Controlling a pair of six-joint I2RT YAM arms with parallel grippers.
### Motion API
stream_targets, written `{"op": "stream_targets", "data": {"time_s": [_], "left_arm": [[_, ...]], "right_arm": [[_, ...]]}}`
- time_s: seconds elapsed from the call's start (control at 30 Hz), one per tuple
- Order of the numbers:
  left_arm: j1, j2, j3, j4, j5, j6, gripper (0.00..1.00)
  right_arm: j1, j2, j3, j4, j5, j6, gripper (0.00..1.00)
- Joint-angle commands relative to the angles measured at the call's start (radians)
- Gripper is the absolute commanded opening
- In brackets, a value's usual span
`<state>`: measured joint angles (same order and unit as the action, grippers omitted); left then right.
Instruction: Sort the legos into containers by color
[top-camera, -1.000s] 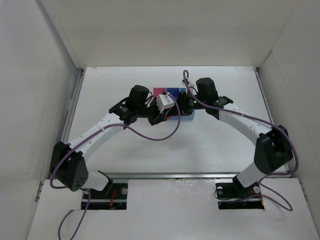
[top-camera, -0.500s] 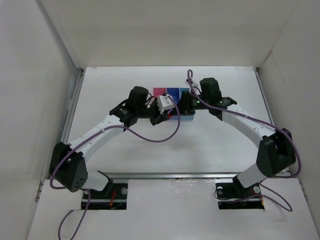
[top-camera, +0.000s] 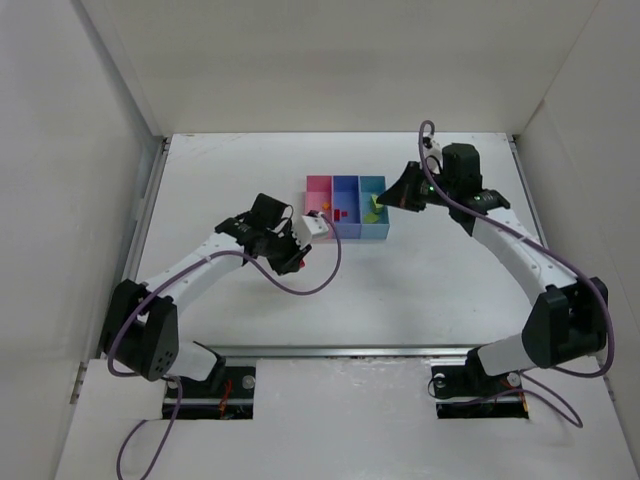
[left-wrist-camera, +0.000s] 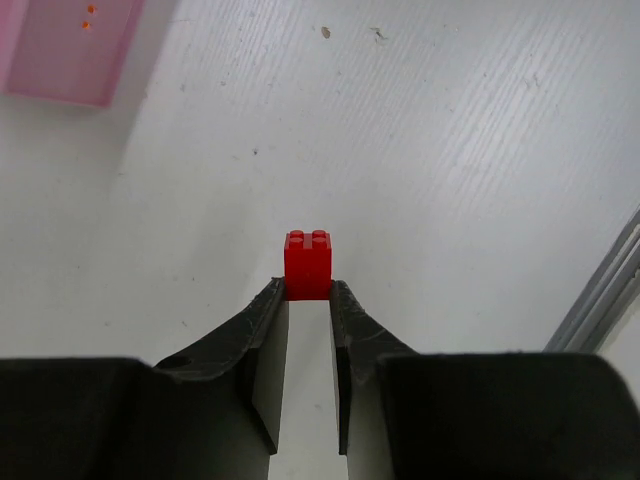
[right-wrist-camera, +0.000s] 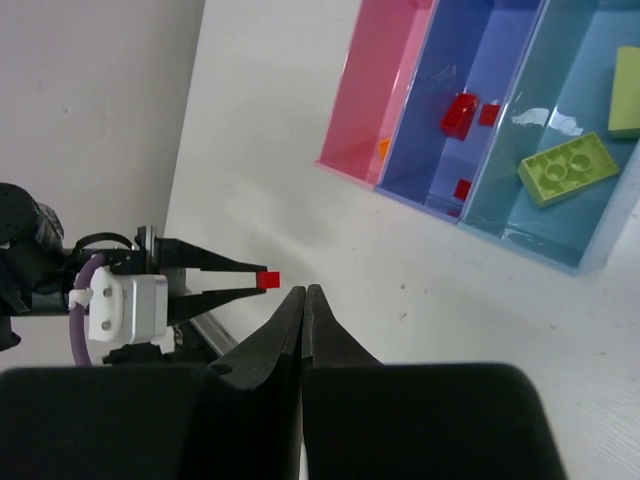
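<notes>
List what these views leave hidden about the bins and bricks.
- Pink bin contents: right wrist view, its own wall and the top edge hide most; left wrist view crops it at the corner.
- One yellow-green brick: right wrist view, cut off by the right edge.
- Red brick lower part: left wrist view, hidden between the left gripper fingers.

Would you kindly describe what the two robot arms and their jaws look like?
Both the left arm and right arm have slim white links joined by bulky black joint housings. A purple cable loops loosely along each. The jaws are black, tapering to thin pointed tips. A white boxy block sits at the left wrist.
</notes>
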<state>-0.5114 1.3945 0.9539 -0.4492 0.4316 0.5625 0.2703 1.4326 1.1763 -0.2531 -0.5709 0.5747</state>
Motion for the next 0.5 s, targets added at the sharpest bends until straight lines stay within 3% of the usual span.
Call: {"op": "stream_targets", "data": {"time_s": [0.0,0.17,0.2,0.23,0.3,0.47], "left_arm": [[-0.007,-0.022,0.008,-0.040,-0.013,0.020,0.00],[-0.007,-0.032,0.054,-0.040,0.010,0.010,0.00],[-0.007,-0.041,0.063,-0.040,0.019,-0.002,0.00],[-0.007,-0.051,0.087,-0.040,0.030,-0.003,0.00],[-0.007,-0.051,0.120,-0.040,0.051,-0.022,0.00],[-0.007,-0.060,0.233,-0.040,0.088,-0.033,0.00]], "right_arm": [[0.021,-0.014,-0.014,0.012,-0.001,-0.019,0.00],[0.033,-0.004,-0.023,0.032,-0.096,-0.030,0.01],[0.033,0.009,-0.009,0.043,-0.124,-0.030,0.29],[0.049,0.028,0.008,0.043,-0.150,-0.041,0.42],[0.090,0.037,0.032,0.043,-0.165,-0.041,0.60],[0.174,0.104,0.115,0.043,-0.165,-0.010,0.64]]}}
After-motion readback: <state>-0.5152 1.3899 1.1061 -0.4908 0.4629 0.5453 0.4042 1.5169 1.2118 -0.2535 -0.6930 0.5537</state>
